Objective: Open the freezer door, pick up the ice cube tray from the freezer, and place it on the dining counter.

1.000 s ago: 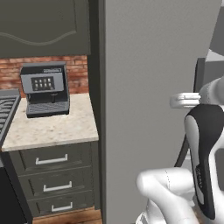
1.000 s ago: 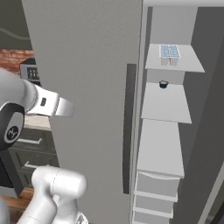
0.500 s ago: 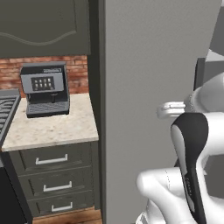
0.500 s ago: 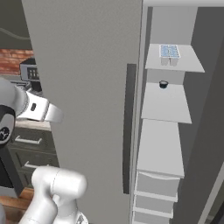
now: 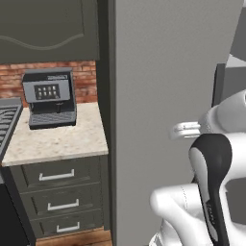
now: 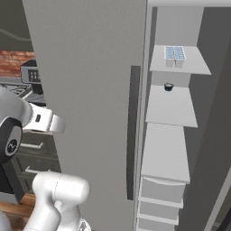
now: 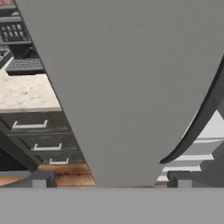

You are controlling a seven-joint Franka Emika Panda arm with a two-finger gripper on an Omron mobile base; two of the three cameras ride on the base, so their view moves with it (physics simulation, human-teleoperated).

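My tool [image 7: 107,180] is wide, empty, facing the freezer door [image 7: 131,78]. Ice cube tray [image 6: 174,53] sits on the top freezer shelf [image 6: 180,63]; I should clear the door edge, then reach in level.

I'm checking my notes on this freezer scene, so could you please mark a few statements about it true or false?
1. The freezer door is open. True.
2. The ice cube tray lies on the short counter. False: it sits on the top freezer shelf.
3. The gripper holds the tray. False: its jaws are open and empty, facing the door.
4. A coffee machine stands on the short counter. True.
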